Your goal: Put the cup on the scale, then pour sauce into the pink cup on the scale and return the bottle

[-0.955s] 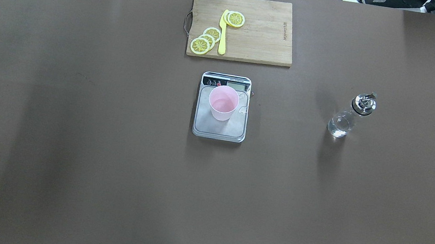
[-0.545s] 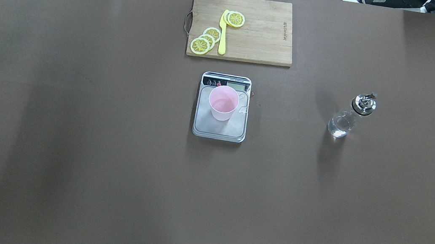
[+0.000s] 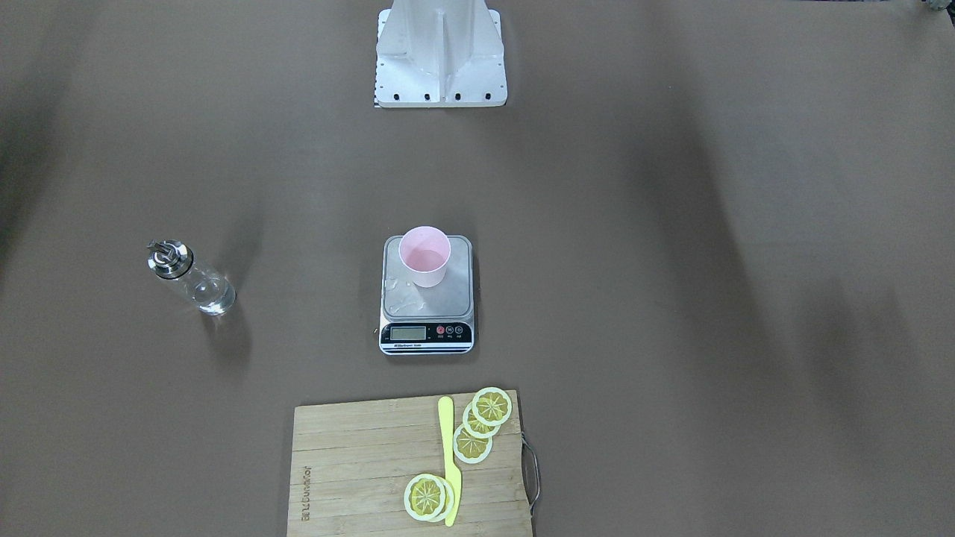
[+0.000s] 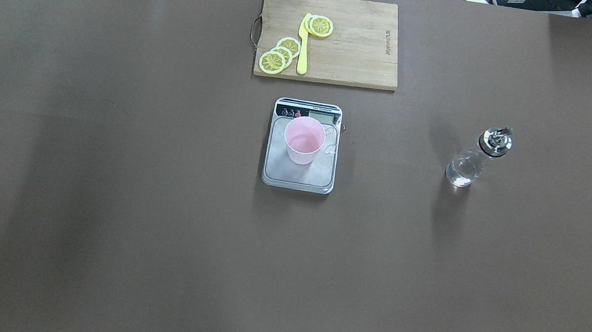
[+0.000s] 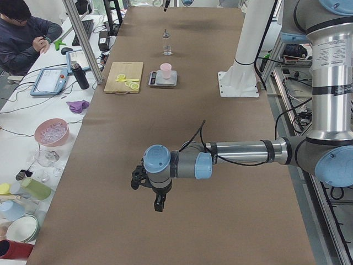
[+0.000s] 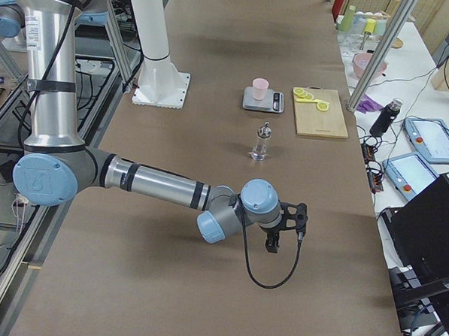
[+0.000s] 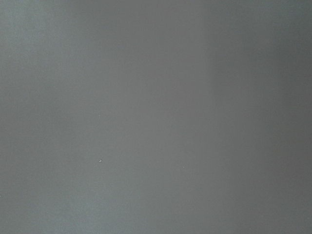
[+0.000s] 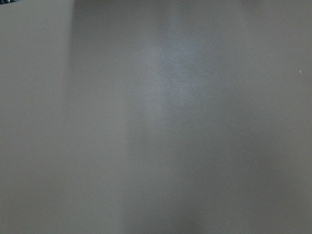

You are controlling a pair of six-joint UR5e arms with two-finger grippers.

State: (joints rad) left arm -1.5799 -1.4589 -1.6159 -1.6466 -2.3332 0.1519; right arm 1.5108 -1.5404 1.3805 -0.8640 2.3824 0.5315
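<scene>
- cup stands upright on the scale, on its steel platform, mouth up
- scale sits mid-table, display strip on the side away from the robot; a few clear wet patches on the platform beside the cup
- bottle upright on the table, well apart from the scale, on the robot's right side; clear sauce low inside it
- left gripper hangs over bare table near the robot's left end, far from the scale; seen only from the side, cannot tell if its claw is apart or together
- right gripper over bare table at the right end, holds nothing visible; claw state also cannot be told
- cutting board beyond the scale, with lemon slices and a yellow knife on it
- both wrist views show only table surface
</scene>
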